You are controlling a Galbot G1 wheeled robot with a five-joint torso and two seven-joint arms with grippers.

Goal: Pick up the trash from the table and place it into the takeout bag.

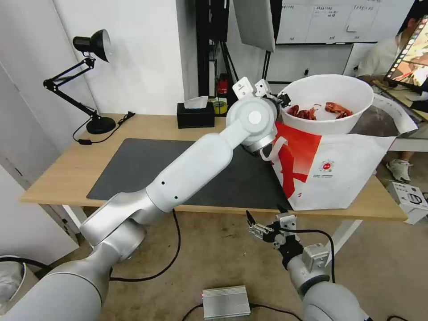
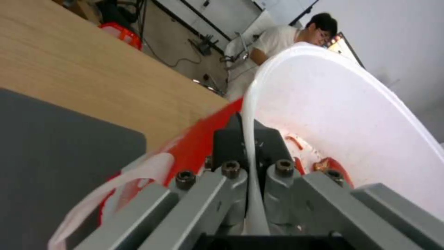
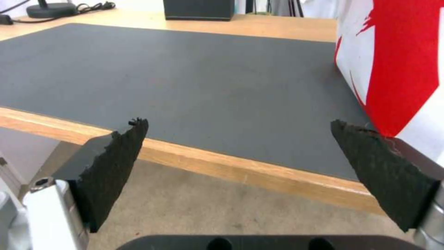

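White bowl (image 1: 332, 96) w/ red shells, rim in left tool (image 2: 247, 152), above takeout bag (image 1: 339, 171)

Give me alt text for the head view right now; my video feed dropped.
The left end effector holds the white bowl of red shells by its rim above the open takeout bag, which stands on the table. The right end effector hangs open just in front of the table's front edge.

bright even light, blurry wrist close-ups

The white bowl (image 1: 331, 103) (red shells inside) is held above the open white-and-red bag (image 1: 339, 171) on the table (image 1: 62, 171).
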